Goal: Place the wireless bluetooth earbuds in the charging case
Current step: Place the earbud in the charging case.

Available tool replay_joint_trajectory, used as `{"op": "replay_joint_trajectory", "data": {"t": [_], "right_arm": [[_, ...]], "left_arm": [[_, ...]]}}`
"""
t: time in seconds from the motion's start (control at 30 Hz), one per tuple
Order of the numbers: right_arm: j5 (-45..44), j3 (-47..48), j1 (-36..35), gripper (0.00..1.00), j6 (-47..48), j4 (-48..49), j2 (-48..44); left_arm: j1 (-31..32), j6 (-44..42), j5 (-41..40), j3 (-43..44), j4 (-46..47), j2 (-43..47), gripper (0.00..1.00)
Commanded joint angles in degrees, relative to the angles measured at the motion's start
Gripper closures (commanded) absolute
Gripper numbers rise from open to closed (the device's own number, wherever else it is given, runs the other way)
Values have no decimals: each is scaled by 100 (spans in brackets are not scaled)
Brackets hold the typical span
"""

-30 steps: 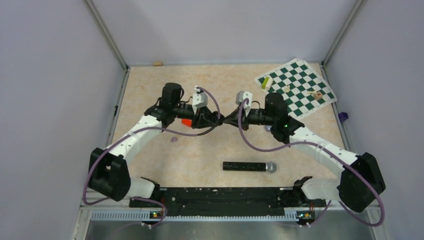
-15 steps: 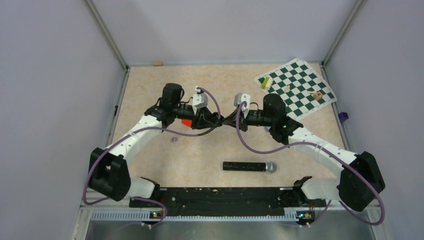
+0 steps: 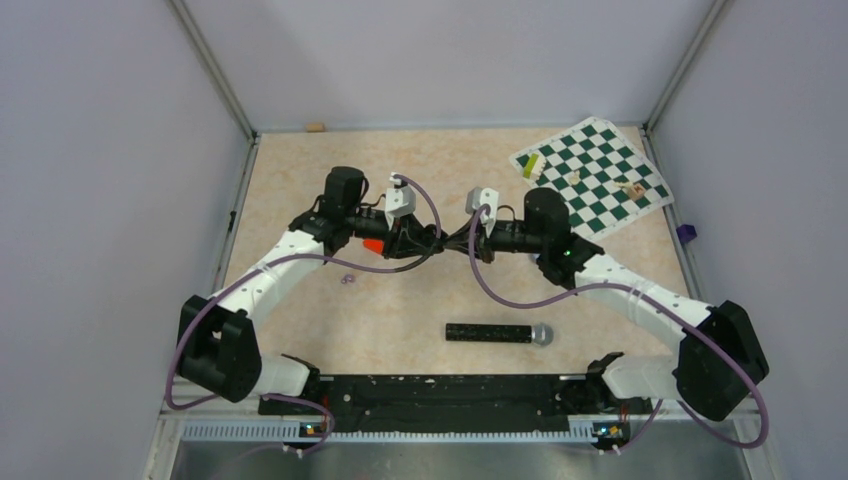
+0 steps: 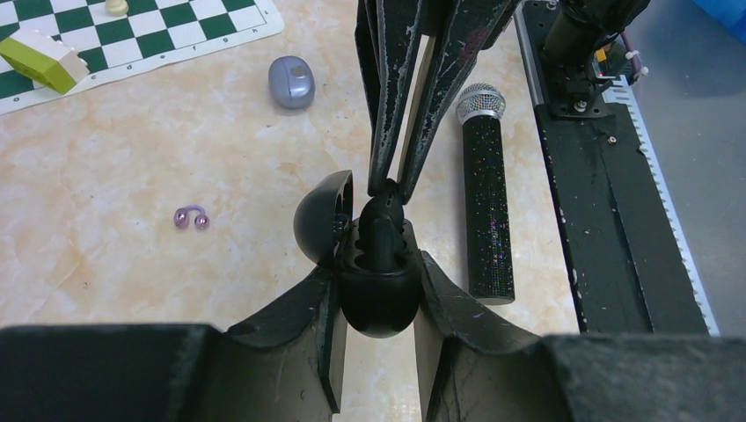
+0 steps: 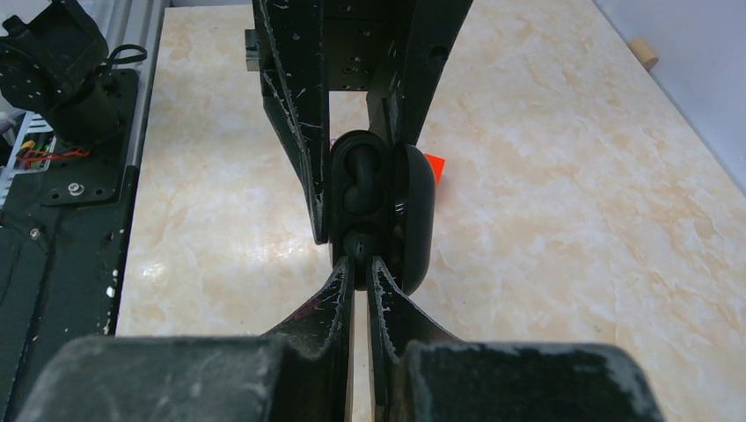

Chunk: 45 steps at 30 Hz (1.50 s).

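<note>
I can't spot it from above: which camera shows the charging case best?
Left wrist view: the charging case is in clear view, lid open, sockets and an earbud plain. Right wrist view looks nearly straight into it; from above it is nearly hidden.

Charging case (image 4: 378,294): small glossy black oval pod, off table, clamped at both sides by left gripper (image 4: 378,268). Lid (image 4: 322,217) open, swung toward 10 o'clock of body in left wrist view. Earbud (image 4: 382,221): tiny, black, rounded, standing partly in case mouth at 12 o'clock, pinched by right gripper (image 5: 356,262). Second earbud (image 5: 355,183): seems seated in cavity, not certain.
</note>
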State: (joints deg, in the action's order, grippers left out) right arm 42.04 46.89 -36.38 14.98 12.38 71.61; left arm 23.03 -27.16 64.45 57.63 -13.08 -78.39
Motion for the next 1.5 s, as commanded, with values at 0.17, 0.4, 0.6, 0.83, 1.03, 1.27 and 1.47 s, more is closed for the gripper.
{"op": "replay_joint_trajectory", "data": {"t": [0.17, 0.4, 0.6, 0.83, 1.03, 1.27, 1.47], "right_arm": [[-70, 30, -141, 97, 93, 58, 148], [-59, 30, -163, 97, 57, 81, 187], [9, 30, -166, 97, -145, 182, 253], [-7, 22, -163, 97, -239, 274, 281], [-79, -22, -159, 96, -425, 465, 301], [-170, -31, -158, 96, -504, 550, 319], [-283, -22, -150, 96, -562, 572, 277]], "left_arm": [[35, -60, 124, 91, 94, 17, 100], [35, -68, 147, 91, 86, 16, 100], [34, -91, 154, 95, 77, -10, 100], [34, -129, 139, 105, 27, 37, 100], [35, -157, 153, 100, 7, 48, 100], [35, -191, 151, 99, -18, 83, 100], [34, -203, 158, 100, -37, 83, 100]]}}
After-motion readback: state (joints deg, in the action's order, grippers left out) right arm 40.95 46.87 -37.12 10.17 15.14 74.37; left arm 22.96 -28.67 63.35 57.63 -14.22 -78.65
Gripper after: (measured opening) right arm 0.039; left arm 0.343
